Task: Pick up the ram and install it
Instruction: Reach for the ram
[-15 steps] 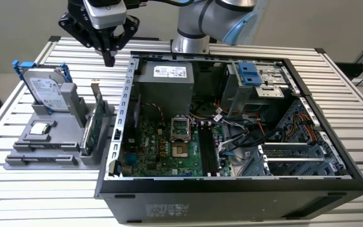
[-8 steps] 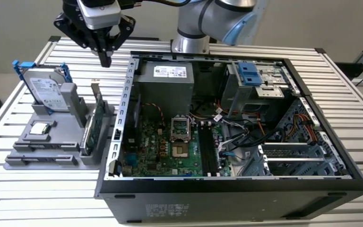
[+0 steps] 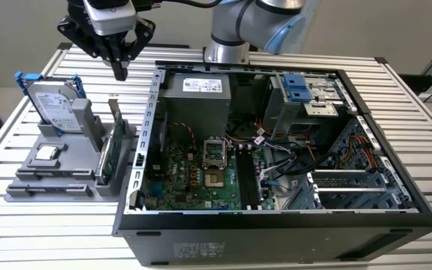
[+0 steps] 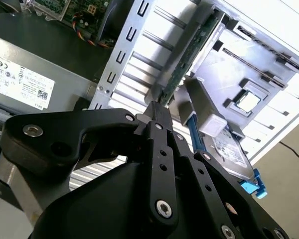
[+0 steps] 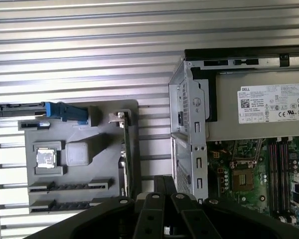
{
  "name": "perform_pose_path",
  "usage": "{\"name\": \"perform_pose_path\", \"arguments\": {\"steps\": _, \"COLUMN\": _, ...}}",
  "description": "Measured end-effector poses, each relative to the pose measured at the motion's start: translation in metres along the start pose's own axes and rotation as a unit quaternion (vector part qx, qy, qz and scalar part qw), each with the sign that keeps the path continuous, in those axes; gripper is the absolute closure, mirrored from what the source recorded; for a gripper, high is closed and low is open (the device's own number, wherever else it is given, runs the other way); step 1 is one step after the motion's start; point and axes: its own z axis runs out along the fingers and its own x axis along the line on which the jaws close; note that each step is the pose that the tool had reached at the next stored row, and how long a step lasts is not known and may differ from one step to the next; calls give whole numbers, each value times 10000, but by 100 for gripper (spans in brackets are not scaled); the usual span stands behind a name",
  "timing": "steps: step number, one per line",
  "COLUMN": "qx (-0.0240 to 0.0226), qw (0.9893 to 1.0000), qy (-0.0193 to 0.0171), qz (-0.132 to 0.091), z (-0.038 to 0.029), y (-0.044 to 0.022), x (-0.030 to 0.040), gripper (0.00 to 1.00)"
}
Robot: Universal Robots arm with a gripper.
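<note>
The gripper (image 3: 120,72) hangs in the air above the far end of the gray holder (image 3: 21,194), beyond the green card (image 3: 108,160) that stands on edge in this holder. Its fingers are pressed together and nothing is between them. The open computer case (image 3: 276,222) lies just beside the holder. I cannot pick out the ram with certainty: the holder's two long slots (image 5: 70,187) look dark, but what is in them is not clear.

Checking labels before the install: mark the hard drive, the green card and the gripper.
hard drive (image 3: 51,106), exterior view, labelled face.
green card (image 3: 108,154), exterior view, top edge.
gripper (image 3: 118,73), exterior view, between the fingertips.
</note>
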Motion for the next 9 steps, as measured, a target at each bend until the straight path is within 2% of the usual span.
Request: {"name": "perform_pose_path", "arguments": {"steps": 9, "qx": 0, "qw": 10000, "qy": 0, "qz": 0, "z": -4, "y": -25, "x": 118, "gripper": 100}}
